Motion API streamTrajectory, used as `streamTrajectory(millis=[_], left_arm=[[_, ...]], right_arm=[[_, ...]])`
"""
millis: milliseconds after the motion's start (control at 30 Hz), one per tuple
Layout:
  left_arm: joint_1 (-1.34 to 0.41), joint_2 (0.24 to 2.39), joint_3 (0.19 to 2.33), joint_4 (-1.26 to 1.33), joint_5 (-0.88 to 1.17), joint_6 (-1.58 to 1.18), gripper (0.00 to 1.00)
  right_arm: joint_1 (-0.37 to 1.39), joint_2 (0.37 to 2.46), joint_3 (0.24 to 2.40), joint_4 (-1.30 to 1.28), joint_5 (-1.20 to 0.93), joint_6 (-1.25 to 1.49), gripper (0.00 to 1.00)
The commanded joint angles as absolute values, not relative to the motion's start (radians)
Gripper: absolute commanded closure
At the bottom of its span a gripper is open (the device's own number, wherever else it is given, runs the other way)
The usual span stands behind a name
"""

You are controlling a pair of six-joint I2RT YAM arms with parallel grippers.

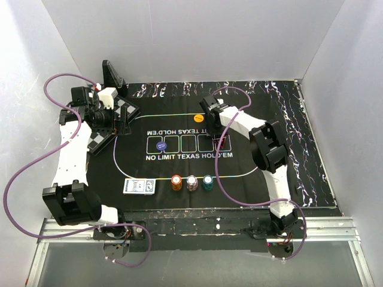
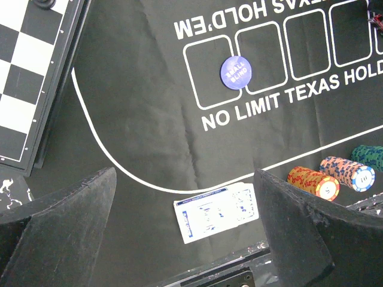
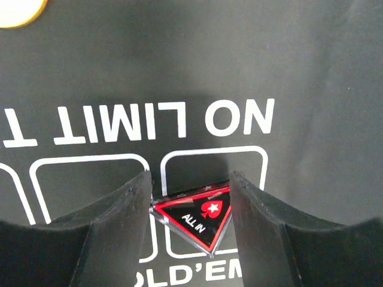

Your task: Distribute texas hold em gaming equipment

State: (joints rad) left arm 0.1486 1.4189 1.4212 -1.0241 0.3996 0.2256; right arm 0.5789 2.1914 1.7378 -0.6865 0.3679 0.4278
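My right gripper is shut on the red triangle "ALL IN" marker, with one finger on each side of it, over the rightmost printed box; in the top view the gripper is there too. The yellow disc lies just behind it and shows in the right wrist view. A blue "small blind" chip lies by the leftmost box. The stack of play money lies near the front edge. Orange, pale and teal chip stacks stand to its right. My left gripper is open and empty, high over the mat's left end.
The black "NO LIMIT TEXAS HOLD'EM" mat covers the table. A chessboard lies at the mat's far left under my left arm. White walls close in the left, back and right. A metal rail runs along the front edge.
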Motion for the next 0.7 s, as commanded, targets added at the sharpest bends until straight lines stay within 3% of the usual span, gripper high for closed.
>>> streamTrajectory(millis=[0, 133, 667], left_arm=[[0.156, 1.355, 1.443, -1.054, 0.41, 0.241, 0.0], [0.156, 1.347, 1.451, -1.066, 0.411, 0.241, 0.0], [0.156, 1.333, 1.41, -1.077, 0.397, 0.264, 0.0]], right_arm=[[0.601, 2.122, 1.634, -0.709, 0.454, 0.41, 0.37], [0.601, 2.04, 1.523, -0.653, 0.457, 0.414, 0.36], [0.689, 2.046, 1.556, -0.624, 0.405, 0.4, 0.38]])
